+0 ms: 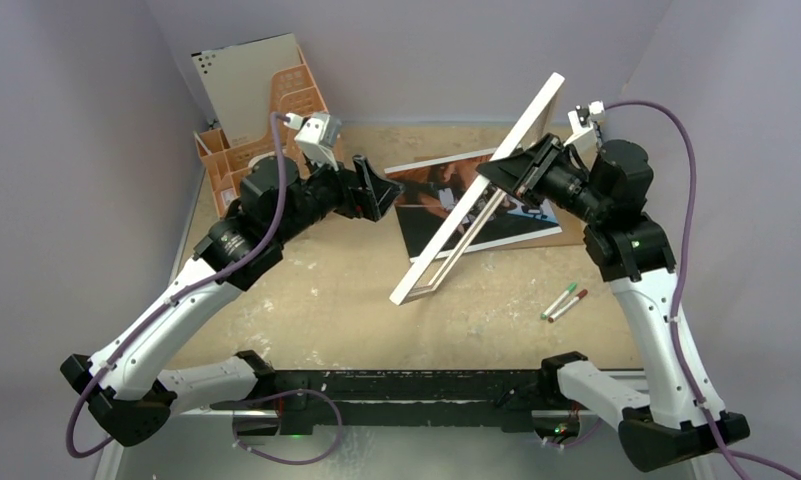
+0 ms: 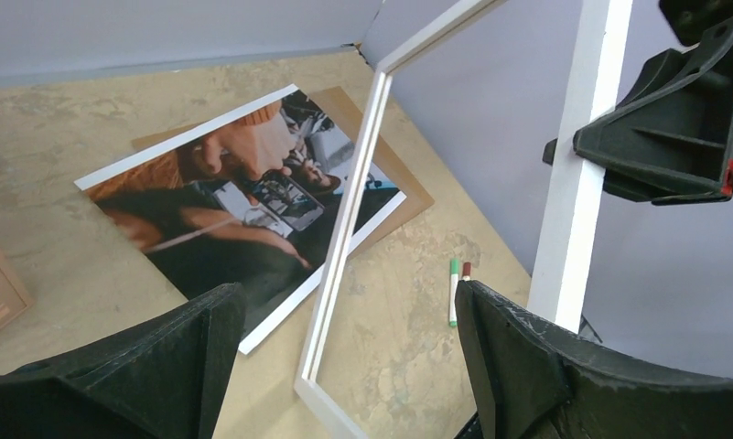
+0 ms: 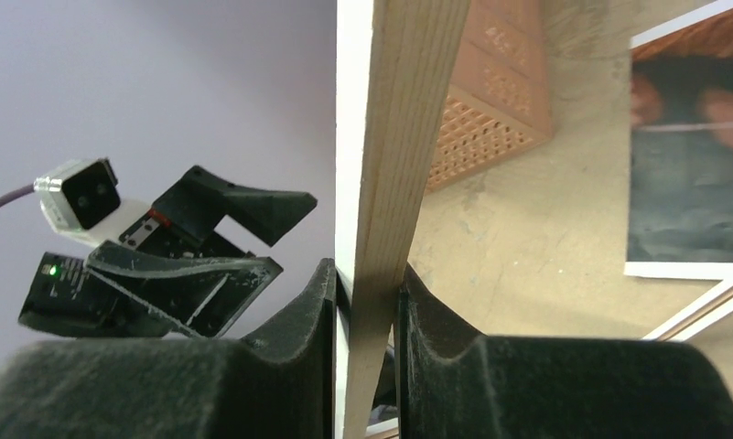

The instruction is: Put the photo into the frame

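Presently we note the right gripper [image 3: 367,302] clamped on the frame [image 1: 438,243], which is held tilted; left gripper [image 1: 381,190] wide open, holding nothing; photo [image 2: 243,201] flat, face-up.

There is one photo [image 1: 428,195], one frame [image 1: 538,110] and one brown backing sheet [image 2: 415,194]. There are two markers: one green-capped marker [image 1: 559,301] and one red-capped marker [image 1: 568,306]. One orange organiser [image 1: 221,155] holds one beige board [image 1: 251,85]. There are two arms, the left arm [image 1: 176,310] and the right arm [image 1: 666,320], and two grippers, the left gripper [image 1: 391,195] and the right gripper [image 1: 504,178], plus two white wrist cameras [image 1: 316,135] [image 1: 584,118], one per arm. There is one table [image 1: 326,290]
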`<act>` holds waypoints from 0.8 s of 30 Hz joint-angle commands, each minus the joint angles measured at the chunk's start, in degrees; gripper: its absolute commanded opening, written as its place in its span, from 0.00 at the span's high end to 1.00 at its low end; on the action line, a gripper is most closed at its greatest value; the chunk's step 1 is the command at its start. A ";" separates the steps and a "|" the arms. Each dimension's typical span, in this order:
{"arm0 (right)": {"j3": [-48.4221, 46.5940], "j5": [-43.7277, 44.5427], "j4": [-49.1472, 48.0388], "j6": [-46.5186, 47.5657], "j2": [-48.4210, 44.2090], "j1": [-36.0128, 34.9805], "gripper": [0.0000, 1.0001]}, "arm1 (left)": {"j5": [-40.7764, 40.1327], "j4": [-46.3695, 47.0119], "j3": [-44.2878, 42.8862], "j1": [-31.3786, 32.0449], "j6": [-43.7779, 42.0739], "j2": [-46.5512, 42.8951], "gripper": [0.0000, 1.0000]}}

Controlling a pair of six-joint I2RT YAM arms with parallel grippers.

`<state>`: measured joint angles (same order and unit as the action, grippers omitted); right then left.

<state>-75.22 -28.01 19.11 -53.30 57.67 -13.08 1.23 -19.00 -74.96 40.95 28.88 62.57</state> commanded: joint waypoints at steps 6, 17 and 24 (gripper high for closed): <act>-2.59 9.55 9.52 16.17 9.16 0.25 1.00 | -4.09 -1.29 2.65 -0.17 -0.58 -2.36 0.12; -11.12 6.73 5.05 17.92 27.17 0.25 1.00 | -9.74 -3.21 4.43 -0.17 -1.57 -6.76 0.13; -14.62 5.69 4.24 17.70 34.07 0.25 1.00 | -10.37 -3.67 5.33 -0.17 -1.90 -7.26 0.13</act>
<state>-91.26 -21.56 12.88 -49.04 87.77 -12.14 -7.84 -22.35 -70.54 40.95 28.27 55.90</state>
